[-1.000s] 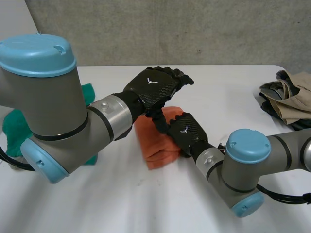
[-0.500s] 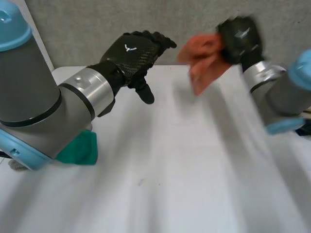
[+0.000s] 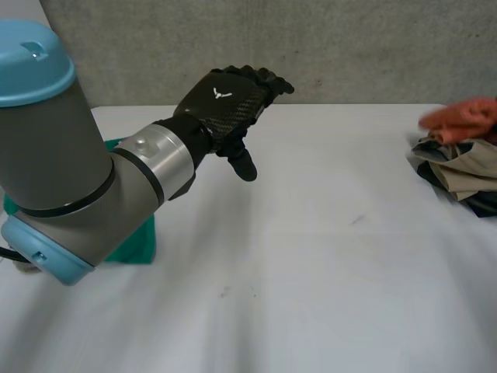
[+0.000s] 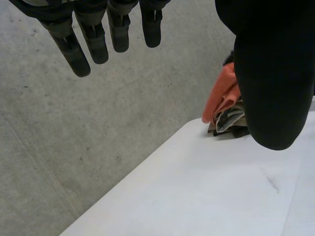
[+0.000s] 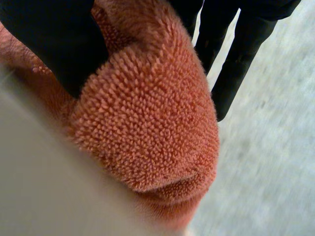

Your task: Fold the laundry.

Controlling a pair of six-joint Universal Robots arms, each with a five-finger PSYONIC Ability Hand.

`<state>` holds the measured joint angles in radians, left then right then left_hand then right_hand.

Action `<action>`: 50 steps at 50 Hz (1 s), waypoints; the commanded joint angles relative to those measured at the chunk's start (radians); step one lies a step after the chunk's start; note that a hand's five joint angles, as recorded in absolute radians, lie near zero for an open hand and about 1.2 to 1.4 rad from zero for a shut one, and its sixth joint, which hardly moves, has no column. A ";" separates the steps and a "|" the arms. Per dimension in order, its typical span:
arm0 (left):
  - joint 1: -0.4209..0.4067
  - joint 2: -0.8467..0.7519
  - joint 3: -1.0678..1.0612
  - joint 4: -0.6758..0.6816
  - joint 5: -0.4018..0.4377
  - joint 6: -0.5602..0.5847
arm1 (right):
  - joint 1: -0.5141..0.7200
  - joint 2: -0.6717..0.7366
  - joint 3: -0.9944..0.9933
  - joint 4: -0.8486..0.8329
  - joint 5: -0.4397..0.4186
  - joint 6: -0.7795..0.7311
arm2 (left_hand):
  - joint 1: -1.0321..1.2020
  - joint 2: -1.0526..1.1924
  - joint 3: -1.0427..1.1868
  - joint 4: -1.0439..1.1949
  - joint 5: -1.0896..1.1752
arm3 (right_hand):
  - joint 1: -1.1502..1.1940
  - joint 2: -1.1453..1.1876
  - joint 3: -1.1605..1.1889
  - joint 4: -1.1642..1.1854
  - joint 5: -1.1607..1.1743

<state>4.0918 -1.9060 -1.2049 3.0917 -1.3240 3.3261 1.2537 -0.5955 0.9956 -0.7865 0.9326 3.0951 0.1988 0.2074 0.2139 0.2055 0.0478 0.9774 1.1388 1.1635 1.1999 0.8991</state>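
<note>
While the right robot hand [image 5: 49, 39] is clamping the orange towel [image 5: 147, 123] with its thumb on one side and its fingers [image 5: 236, 64] on the other, the fluffy terry is bulging out in a fat wad between them. In the head view that towel is showing up way over at the bench's right edge, hanging right over a crumpled pile of beige and dark clothes [image 3: 458, 167]. Honestly I can't tell if it's touching the pile. The left robot hand [image 3: 229, 105] is hovering over the far side of the bench [image 3: 311, 272], totally released, with its fingers [image 4: 74, 54] hanging straight and loose, the thumb pointing down and nothing in its grip. A green cloth [image 3: 132, 241] is lying on the bench's left side, tucked partly under the left arm [image 3: 70, 179]. The bench itself is plain white, and a rough grey concrete wall [image 3: 349, 47] is running along behind it.
</note>
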 commanded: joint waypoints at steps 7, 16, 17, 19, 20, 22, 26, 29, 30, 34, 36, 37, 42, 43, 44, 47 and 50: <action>-0.007 -0.001 -0.015 0.001 0.000 0.001 | -0.140 -0.105 0.166 0.015 -0.116 -0.107 | 0.041 0.033 0.026 0.034 0.018 | 0.419 0.257 0.233 0.196 0.323; -0.021 -0.001 -0.015 0.001 0.000 0.003 | -0.143 -0.179 0.193 0.015 -0.136 -0.082 | 0.041 0.033 0.026 0.034 0.018 | 0.419 0.257 0.233 0.196 0.323; -0.021 -0.001 -0.015 0.001 0.000 0.003 | -0.143 -0.175 0.195 0.015 -0.136 -0.082 | 0.041 0.033 0.026 0.034 0.018 | 0.419 0.257 0.233 0.196 0.323; -0.021 -0.001 -0.015 0.001 0.000 0.001 | -0.145 -0.153 0.201 0.012 -0.138 -0.088 | 0.041 0.033 0.026 0.034 0.018 | 0.419 0.257 0.233 0.196 0.323; -0.022 0.001 -0.015 0.001 0.000 0.001 | -0.145 -0.146 0.204 0.015 -0.138 -0.093 | 0.041 0.033 0.026 0.034 0.018 | 0.419 0.257 0.233 0.196 0.323; -0.024 0.001 -0.016 0.001 0.000 0.001 | -0.155 -0.138 0.216 0.023 -0.136 -0.101 | 0.041 0.033 0.026 0.034 0.018 | 0.419 0.257 0.233 0.196 0.323; -0.025 0.002 -0.021 0.001 0.000 0.001 | -0.206 -0.152 0.264 0.049 -0.133 -0.115 | 0.038 0.030 0.023 0.031 0.015 | -0.323 -0.484 -0.509 -0.545 -0.419; -0.025 0.004 -0.021 0.001 0.000 0.001 | -0.226 -0.199 0.294 0.108 -0.121 -0.136 | 0.038 0.030 0.023 0.031 0.015 | -0.803 -0.964 -0.989 -1.025 -0.899; -0.025 0.005 -0.021 0.001 0.000 0.001 | -0.231 -0.219 0.299 0.127 -0.120 -0.144 | 0.038 0.030 0.023 0.031 0.015 | -0.803 -0.964 -0.989 -1.025 -0.899; -0.033 0.007 -0.021 0.001 0.000 0.000 | -0.273 -0.332 0.296 0.251 -0.094 -0.194 | 0.038 0.030 0.023 0.031 0.015 | -0.803 -0.964 -0.989 -1.025 -0.899; -0.039 0.008 -0.021 0.001 0.000 0.000 | -0.289 -0.371 0.285 0.308 -0.049 -0.226 | 0.038 0.030 0.023 0.031 0.015 | -0.803 -0.964 -0.989 -1.025 -0.899; -0.045 0.011 -0.021 0.001 0.000 0.000 | -0.295 -0.400 0.267 0.353 0.021 -0.275 | 0.038 0.030 0.023 0.031 0.015 | -0.803 -0.964 -0.989 -1.025 -0.899; -0.057 0.030 -0.022 0.001 0.000 -0.002 | -0.289 -0.455 0.196 0.423 0.285 -0.478 | 0.038 0.030 0.023 0.031 0.015 | -0.803 -0.964 -0.989 -1.025 -0.899; -0.057 0.036 -0.022 0.001 0.000 -0.002 | -0.287 -0.466 0.187 0.424 0.316 -0.505 | 0.038 0.030 0.023 0.031 0.015 | -0.803 -0.964 -0.989 -1.025 -0.899; -0.059 0.042 -0.022 0.001 0.000 -0.002 | -0.278 -0.477 0.189 0.421 0.348 -0.527 | 0.038 0.030 0.023 0.031 0.015 | -0.803 -0.964 -0.989 -1.025 -0.899; -0.061 0.068 -0.024 0.001 0.005 -0.002 | -0.186 -0.521 0.195 0.417 0.388 -0.559 | 0.038 0.030 0.023 0.031 0.015 | -0.803 -0.964 -0.989 -1.025 -0.899; -0.065 0.088 -0.028 0.001 0.014 0.001 | -0.028 -0.573 0.222 0.383 0.350 -0.510 | 0.038 0.030 0.023 0.031 0.015 | -0.803 -0.964 -0.989 -1.025 -0.899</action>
<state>4.0323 -1.8570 -1.2282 3.0924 -1.3219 3.3238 1.0067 -1.0917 1.1935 -0.3601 1.2803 2.5678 0.1988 0.2074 0.2139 0.2055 0.0477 0.2323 0.2215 0.2160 0.2118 0.0478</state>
